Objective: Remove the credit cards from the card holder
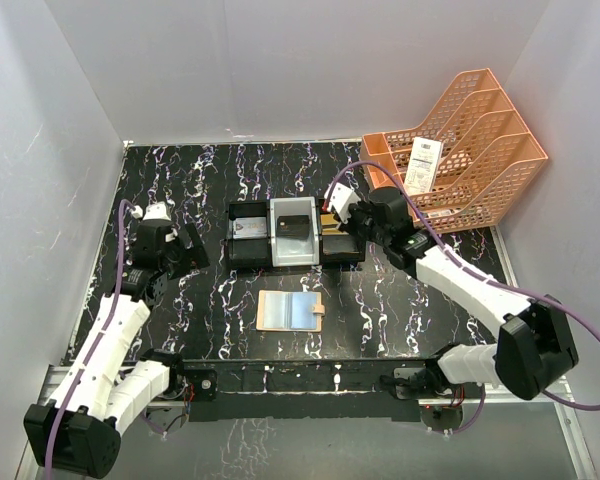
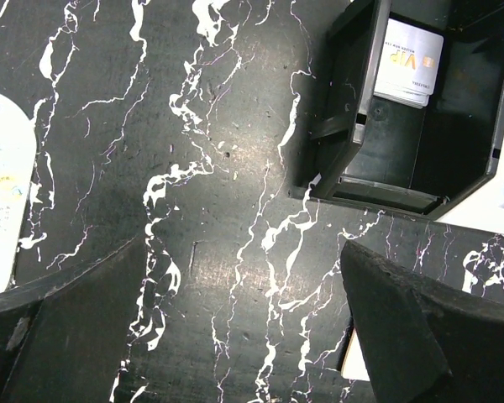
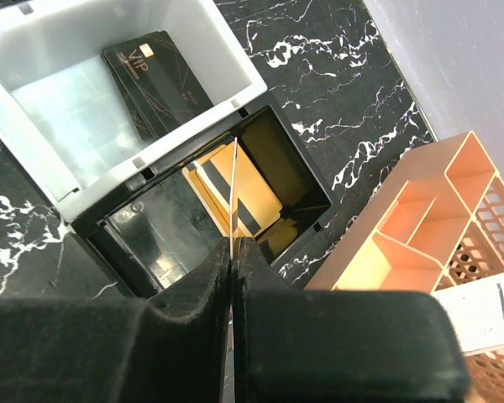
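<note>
At the far left, our left pincer (image 2: 242, 252) hangs wide open and empty over the bare marbled table (image 1: 180, 180), just short of the tray's (image 1: 245, 256) left end. We judge it is parked there to keep clear of the working arm while staying within reach.

The tray's left black compartment holds silvery cards (image 2: 409, 60) lying flat with their print up. They look sorted there, one kind to a bin. Nearer to us, in front of the tray's middle, the card holder (image 1: 290, 311) lies spread open and flat on the table with its pale slots facing up and the brown tab at its right edge. Lying open like that, it leaves the slots free to pull from. From above we cannot tell whether any card remains inside.

In the tray's pale middle compartment black cards rest at a slant against the floor and wall.

Further right, our right pincer (image 3: 233, 243) is clamped on the gold card (image 3: 234, 185), pinching it by one short end. The card stands on edge and points down into the right black compartment, a hold that suits dropping a thin card between narrow walls. A gold face with a dark stripe shows beneath it. We cannot say whether that is a reflection or another card.

At the far right the orange file rack (image 1: 470, 150) holds a white receipt (image 1: 422, 165), apart from all this.
</note>
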Controlling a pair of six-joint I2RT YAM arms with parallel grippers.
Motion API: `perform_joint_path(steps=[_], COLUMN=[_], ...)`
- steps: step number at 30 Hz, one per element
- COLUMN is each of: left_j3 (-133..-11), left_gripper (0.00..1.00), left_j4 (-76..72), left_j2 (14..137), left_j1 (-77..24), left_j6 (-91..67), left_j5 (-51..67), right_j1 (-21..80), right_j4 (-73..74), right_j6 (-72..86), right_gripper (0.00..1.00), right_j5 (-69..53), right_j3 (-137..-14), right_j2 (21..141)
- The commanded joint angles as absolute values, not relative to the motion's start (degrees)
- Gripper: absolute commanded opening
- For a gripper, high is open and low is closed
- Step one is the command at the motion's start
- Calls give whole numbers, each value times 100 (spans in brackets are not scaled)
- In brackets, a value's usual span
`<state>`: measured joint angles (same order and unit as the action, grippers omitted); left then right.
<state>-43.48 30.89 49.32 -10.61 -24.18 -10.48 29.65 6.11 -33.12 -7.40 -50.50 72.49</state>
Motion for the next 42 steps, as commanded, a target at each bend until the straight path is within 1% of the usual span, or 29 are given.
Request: perform_joint_path(steps=[1,4,11,14,18,24,32,42], left_j3=[-4395,-4410,-4253,-4230,-4250,-4272,-4239,-4243], left_gripper=[99,99,99,99,99,99,99,99], left_j4=[2963,2975,2803,2769,2767,2767,2734,2723], left_j2=[5008,4928,4492,4463,4534,4573,4543,4618], left_j1=[-1020,-1025,-1028,-1028,-1025,-1028,-1028,-1028], left_j6=[-2286,-2259,-2213,-2191,-2153,-2127,-2101,-2066], left_j5=[-993,-976,-1006,-966,-915,-862,-810,-700], right_j1=[2979,2979,2954,2940,2899,2831,2788,2694], right_j4=[545,264,210,413,169,92,-80,-27], right_j6=[-3976,-4177,-4776,-5003,-5223,-5341,-5420,-5530], right_gripper=[0,0,0,0,0,0,0,0], right_j5=[-762,-782,-551,-707,-728,-648,-509,-702], right_j3=[-5478,-5447,-5778,-6045,-6100,-6272,-6520,-6846], right_j2=[7513,7701,8501,8780,9133,9604,9939,10555])
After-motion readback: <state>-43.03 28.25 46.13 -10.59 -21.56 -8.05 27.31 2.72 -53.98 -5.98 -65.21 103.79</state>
